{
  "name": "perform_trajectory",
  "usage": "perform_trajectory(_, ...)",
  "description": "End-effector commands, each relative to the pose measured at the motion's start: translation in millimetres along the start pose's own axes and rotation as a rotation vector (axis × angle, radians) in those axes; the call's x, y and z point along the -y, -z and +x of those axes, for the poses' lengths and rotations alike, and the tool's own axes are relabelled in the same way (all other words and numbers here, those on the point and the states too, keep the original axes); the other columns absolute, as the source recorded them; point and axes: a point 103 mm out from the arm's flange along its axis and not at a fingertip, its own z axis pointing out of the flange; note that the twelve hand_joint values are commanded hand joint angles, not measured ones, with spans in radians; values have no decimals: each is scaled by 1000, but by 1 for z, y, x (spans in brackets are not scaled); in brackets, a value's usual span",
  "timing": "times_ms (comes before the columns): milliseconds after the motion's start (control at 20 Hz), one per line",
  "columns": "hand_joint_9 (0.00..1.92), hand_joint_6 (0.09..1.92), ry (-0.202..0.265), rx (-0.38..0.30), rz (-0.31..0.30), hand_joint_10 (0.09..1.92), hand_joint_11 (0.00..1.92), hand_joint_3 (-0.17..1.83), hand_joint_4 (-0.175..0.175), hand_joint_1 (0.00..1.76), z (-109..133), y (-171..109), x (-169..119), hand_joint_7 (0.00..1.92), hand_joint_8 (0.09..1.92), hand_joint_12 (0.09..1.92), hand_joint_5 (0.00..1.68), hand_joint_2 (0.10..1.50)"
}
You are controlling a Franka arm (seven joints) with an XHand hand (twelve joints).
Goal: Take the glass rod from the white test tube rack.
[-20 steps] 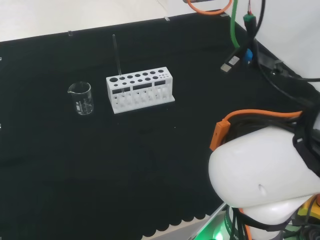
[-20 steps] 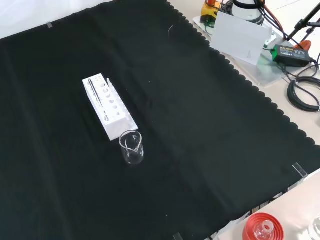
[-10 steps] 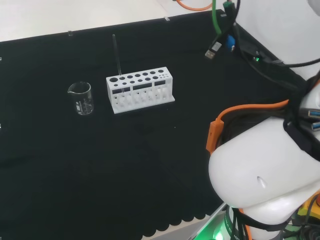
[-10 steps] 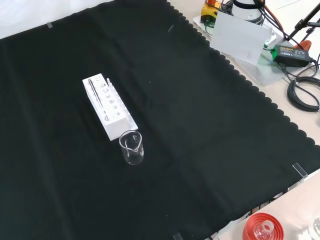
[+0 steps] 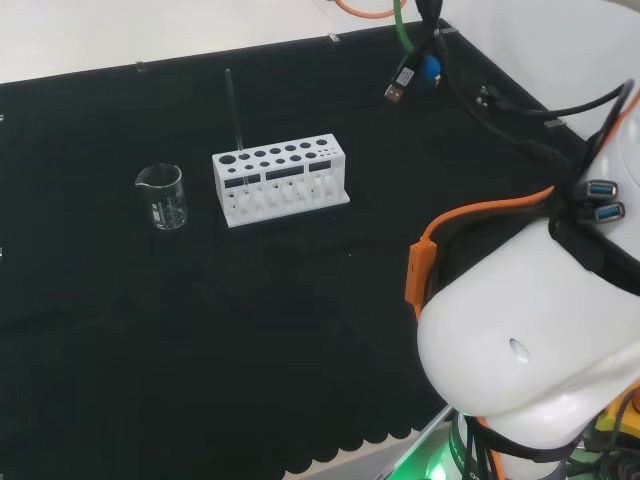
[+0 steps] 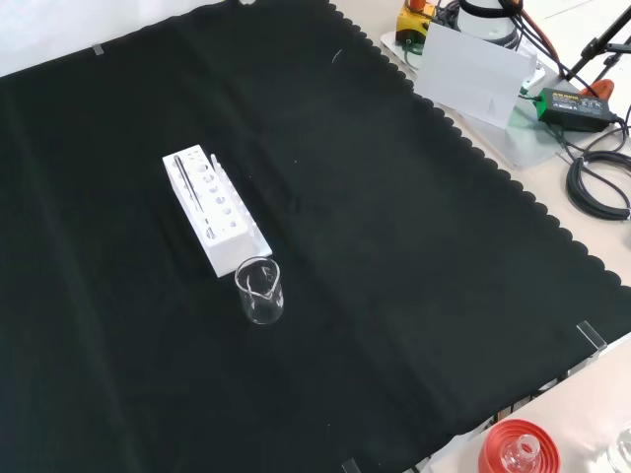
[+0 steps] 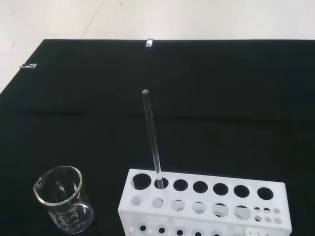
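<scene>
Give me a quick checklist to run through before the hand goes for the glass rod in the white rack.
1. Glass rod seated in the white rack, near its end hole: ok.
2. Rod's upper length stands free above the rack, nothing touching it: ok.
3. Rack flat on the black cloth: ok.
4. Beaker beside the rack's rod end, apart from it but close; may crowd an approach from that side: not ok.
5. Hand's finger state: cannot tell.
6. Rod tilted slightly rather than upright, so the pull should probably follow its lean: ok.
</scene>
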Motion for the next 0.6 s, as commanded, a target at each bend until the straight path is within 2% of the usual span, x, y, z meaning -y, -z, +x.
perform_trajectory(50,162,87,23,-6,12,980,87,285,-9,471,1,-12,-26,152,702,1533,296,892)
perform_trajectory(600,212,87,40,-5,59,974,147,293,-13,446,7,-29,-57,196,733,1519,315,897)
